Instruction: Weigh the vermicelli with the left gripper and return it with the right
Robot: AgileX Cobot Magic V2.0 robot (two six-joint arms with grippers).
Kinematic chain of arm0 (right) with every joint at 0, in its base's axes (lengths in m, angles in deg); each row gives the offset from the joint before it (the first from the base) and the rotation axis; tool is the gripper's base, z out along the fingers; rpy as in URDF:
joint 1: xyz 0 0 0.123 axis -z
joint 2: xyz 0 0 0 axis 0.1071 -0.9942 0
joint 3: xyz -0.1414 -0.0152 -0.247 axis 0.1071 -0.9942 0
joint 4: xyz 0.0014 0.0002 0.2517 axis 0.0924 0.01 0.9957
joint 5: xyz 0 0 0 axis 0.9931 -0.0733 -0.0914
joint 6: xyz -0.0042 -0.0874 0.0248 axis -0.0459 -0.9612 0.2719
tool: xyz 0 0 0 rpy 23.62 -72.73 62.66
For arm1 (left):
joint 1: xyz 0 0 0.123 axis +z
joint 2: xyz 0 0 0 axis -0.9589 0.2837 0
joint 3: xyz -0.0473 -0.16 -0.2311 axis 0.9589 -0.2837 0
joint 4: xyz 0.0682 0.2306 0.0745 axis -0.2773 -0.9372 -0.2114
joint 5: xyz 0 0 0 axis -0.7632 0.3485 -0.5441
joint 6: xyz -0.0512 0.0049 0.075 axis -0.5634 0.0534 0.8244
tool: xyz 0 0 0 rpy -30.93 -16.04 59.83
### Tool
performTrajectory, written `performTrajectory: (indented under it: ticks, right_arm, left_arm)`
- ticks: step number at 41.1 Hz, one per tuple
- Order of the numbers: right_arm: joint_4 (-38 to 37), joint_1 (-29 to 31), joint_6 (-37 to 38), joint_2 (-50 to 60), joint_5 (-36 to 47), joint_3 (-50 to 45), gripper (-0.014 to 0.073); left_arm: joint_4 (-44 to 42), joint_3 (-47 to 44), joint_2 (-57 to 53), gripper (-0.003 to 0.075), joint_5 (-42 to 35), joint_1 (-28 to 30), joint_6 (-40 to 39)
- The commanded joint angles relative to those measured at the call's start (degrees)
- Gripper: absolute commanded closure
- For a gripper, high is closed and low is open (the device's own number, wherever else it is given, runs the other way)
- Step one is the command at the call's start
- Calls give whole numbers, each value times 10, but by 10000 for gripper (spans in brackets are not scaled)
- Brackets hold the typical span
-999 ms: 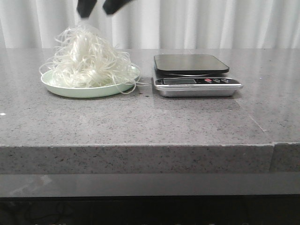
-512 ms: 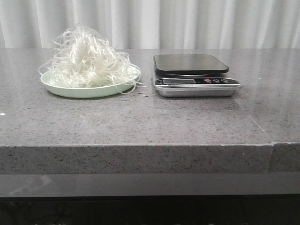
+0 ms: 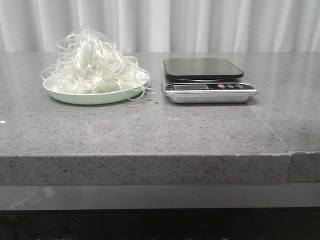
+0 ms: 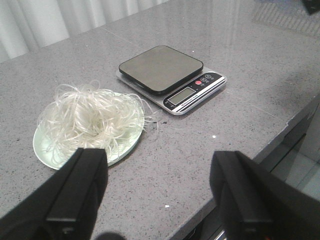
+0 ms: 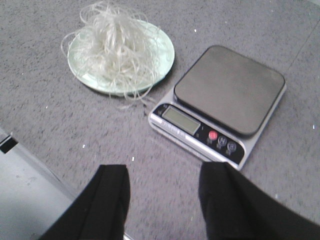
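Note:
The vermicelli (image 3: 92,62) is a fluffy white tangle heaped on a pale green plate (image 3: 95,96) at the left of the counter. It also shows in the left wrist view (image 4: 87,120) and the right wrist view (image 5: 117,45). A kitchen scale (image 3: 207,80) with a dark, bare platform stands right of the plate. My left gripper (image 4: 157,170) is open and empty, high above the counter's front edge. My right gripper (image 5: 162,187) is open and empty, raised over the counter in front of the scale (image 5: 225,105). Neither gripper shows in the front view.
The grey stone counter (image 3: 160,130) has a seam at its right front (image 3: 290,150). White curtains (image 3: 200,25) hang behind. The scale's display and buttons (image 4: 192,92) face the front edge.
Dark gripper fingers seen above the vermicelli one second ago have left the front view. The vermicelli stays heaped on the plate; the scale has not moved.

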Motion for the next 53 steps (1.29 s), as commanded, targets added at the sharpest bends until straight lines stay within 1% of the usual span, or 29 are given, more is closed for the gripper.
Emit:
performTrajectory:
  ticks: [1, 9, 14, 17, 20, 22, 30, 36, 53]
  right_arm:
    - [-2, 3, 6, 46, 18, -21, 165]
    - [-2, 3, 6, 107, 0, -68, 165]
    - [-2, 3, 6, 115, 0, -75, 165]
    - [-2, 3, 6, 115, 0, -76, 165]
    - [-2, 3, 6, 115, 0, -75, 176]
    - [-2, 3, 6, 115, 0, -75, 212]
    - [-2, 3, 6, 115, 0, -75, 436]
    - [-2, 3, 6, 115, 0, -75, 432]
    - [-2, 3, 6, 115, 0, -75, 432]
  left_arm:
    - [5, 15, 1, 227, -44, -3, -2]
    - [5, 15, 1, 227, -44, -3, -2]
    - [5, 15, 1, 228, -43, -3, -2]
    - [5, 15, 1, 244, -43, -3, -2]
    - [5, 15, 1, 290, -43, -3, -2]
    - [5, 15, 1, 331, -43, -3, -2]
    - [5, 15, 1, 494, -43, -3, -2]
    - [5, 15, 1, 580, -43, -3, -2]
    - [5, 15, 1, 575, -43, -3, -2]
